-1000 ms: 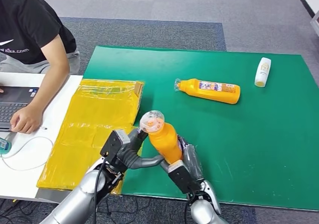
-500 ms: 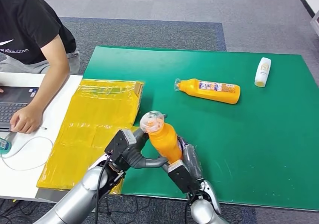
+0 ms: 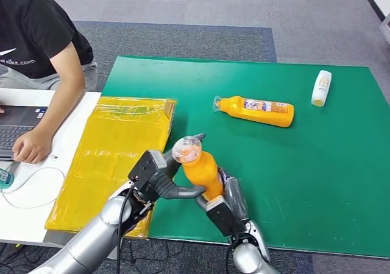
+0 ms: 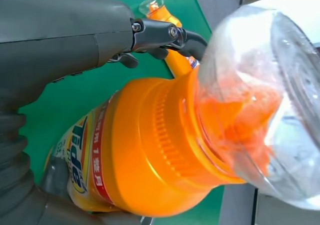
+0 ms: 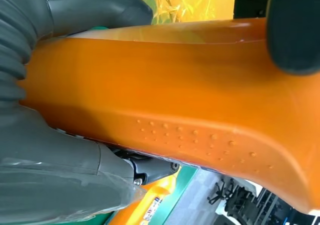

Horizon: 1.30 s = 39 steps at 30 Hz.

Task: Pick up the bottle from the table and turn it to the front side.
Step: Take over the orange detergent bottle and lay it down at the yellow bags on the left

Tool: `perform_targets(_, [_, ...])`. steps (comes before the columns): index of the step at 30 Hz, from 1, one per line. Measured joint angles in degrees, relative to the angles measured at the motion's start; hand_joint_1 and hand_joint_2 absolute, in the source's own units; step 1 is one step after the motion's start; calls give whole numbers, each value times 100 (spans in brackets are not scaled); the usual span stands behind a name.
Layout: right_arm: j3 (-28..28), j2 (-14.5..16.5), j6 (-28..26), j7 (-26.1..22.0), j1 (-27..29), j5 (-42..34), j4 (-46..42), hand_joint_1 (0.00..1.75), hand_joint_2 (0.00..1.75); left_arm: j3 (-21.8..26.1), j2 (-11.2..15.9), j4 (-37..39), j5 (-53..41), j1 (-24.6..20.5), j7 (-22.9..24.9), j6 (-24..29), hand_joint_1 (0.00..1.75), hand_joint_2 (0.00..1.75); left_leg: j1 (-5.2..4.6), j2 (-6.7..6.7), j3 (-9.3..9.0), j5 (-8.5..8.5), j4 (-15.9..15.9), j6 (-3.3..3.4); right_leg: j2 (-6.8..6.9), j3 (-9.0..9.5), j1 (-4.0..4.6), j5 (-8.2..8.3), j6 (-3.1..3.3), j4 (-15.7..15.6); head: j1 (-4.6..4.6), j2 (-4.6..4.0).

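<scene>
the orange bottle (image 3: 201, 172) is held up off the green worktop (image 3: 294, 182), near its front edge, standing roughly upright with its clear cap (image 3: 186, 147) tipped toward the camera. the right hand (image 3: 226, 200) is wrapped around the lower body of the bottle from below and behind; in the right wrist view its grey thumb (image 5: 75, 185) and a dark finger press against the orange plastic, so this hand grips it. the left hand (image 3: 158, 175) comes in from the side at the bottle's shoulder, one long finger (image 3: 184, 193) lying across the front of the bottle under the neck and another reaching past the cap. in the left wrist view the bottle's label (image 4: 85, 160) sits just beside the thumb, and the hand seems to be touching the bottle, though whether it truly clamps it is hard to judge.

a second orange bottle (image 3: 255, 111) lies on its side further back on the worktop, and a small white bottle (image 3: 321, 87) lies near the far right corner. a yellow bag (image 3: 110, 152) lies at the left edge. a person (image 3: 41, 49) sits at a white desk with a laptop (image 3: 14, 128).
</scene>
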<state>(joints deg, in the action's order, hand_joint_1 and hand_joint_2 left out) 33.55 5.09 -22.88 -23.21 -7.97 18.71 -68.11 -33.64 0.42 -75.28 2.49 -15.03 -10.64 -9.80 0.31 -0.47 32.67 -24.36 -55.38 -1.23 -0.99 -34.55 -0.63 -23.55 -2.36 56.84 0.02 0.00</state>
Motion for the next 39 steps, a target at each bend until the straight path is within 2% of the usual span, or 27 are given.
perform_targets(9, [0,0,-17,-17,1,-114,3,139,175,-53,-2,132,92,-114,41,-57,1,175,0,0,0,1,-1,-1,0,-1,0,0,0,0,0,0])
perform_targets(10, [0,0,-17,-17,1,-120,3,139,175,-59,-2,150,115,-123,42,-62,17,175,0,0,0,1,-1,-1,0,-1,0,0,0,0,0,0])
perform_targets(13, [0,0,-21,-17,1,-147,3,138,175,-72,-5,210,196,-145,46,-82,138,175,0,0,0,2,-1,-1,0,-1,0,0,0,0,-1,0])
perform_targets(14, [0,0,-23,-15,1,-159,3,138,175,-77,-8,231,216,-152,48,-96,166,175,0,0,0,2,-1,-1,0,-1,0,0,0,0,-1,0])
perform_targets(16, [-4,0,-29,-7,-1,-174,3,138,175,-94,-14,269,242,-166,48,-129,175,175,0,0,0,2,-1,-1,0,0,0,0,0,0,-1,0])
perform_targets(30, [-7,0,-33,-9,-6,-206,3,135,175,-129,-47,499,442,-309,8,-270,175,175,0,-1,1,2,-1,-1,2,0,-1,1,0,1,0,0])
perform_targets(39, [-7,0,-44,-15,-8,-278,3,117,175,-140,-36,531,157,-351,-85,-143,175,175,0,-1,2,2,-1,-1,2,0,-1,1,0,1,-1,0])
